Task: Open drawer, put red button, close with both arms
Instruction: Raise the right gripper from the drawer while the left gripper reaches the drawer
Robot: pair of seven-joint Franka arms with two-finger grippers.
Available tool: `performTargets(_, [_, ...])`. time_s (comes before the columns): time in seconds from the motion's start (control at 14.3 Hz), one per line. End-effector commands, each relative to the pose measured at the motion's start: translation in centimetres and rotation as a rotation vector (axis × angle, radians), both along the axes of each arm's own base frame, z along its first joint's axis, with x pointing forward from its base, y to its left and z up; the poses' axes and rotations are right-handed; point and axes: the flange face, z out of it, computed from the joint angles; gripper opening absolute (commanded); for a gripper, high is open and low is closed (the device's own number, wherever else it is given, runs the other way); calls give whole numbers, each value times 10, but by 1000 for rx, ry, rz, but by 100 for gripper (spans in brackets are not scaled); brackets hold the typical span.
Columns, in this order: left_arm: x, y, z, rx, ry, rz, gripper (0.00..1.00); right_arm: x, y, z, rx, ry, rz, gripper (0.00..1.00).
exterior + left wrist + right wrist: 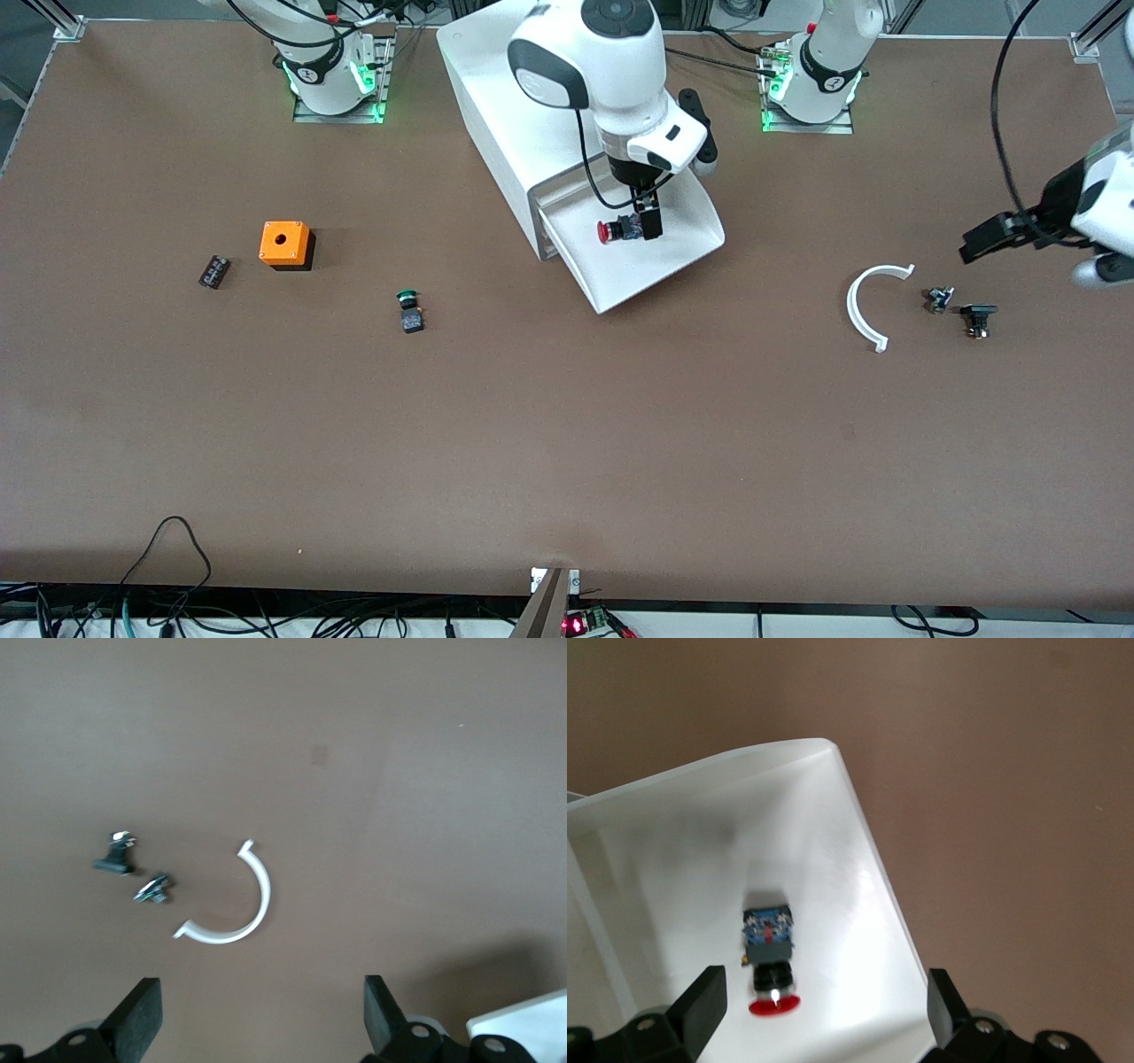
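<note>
With the red button [614,231] already lying in the open drawer [660,266], I judge that only the closing is left.

From my station I see the drawer pulled out of the white cabinet [496,115], which stands midway along the tabletop's [567,443] edge where the arm bases are. The right tool [645,220] hangs over the drawer with its fingers spread wide and nothing between them; in the right wrist view the button lies on its side on the drawer floor, clear of both fingers. The left tool [983,241] waits above the tabletop toward the left arm's end, also wide open and empty, over a white curved strip [864,306] and two small dark parts [961,310]. I take opening and placing as done; both arms have yet to push the drawer shut.
</note>
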Motion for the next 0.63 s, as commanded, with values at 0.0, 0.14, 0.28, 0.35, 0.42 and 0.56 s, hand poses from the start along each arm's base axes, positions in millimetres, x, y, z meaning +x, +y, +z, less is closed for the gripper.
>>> performTargets(0.0, [21, -74, -52, -14, 19, 63, 100, 25, -40, 60, 25, -23, -176, 100])
performTargets(0.14, [33, -132, -98, -25, 20, 140, 100, 53, -80, 85, 46, -15, -378, 100])
performTargets(0.28, [32, -180, -149, -42, -1, 180, 100, 96, -132, 90, 79, -8, -666, 100])
performTargets(0.35, [25, -204, -179, -49, -7, 206, 100, 125, -166, 87, 93, 6, -823, 100])
performTargets(0.42, [17, -223, -203, -60, -24, 233, 100, 139, -187, 79, 92, 18, -919, 100])
performTargets(0.56, [1, -248, -229, -80, -52, 255, 100, 156, -227, 64, 72, 37, -1126, 100])
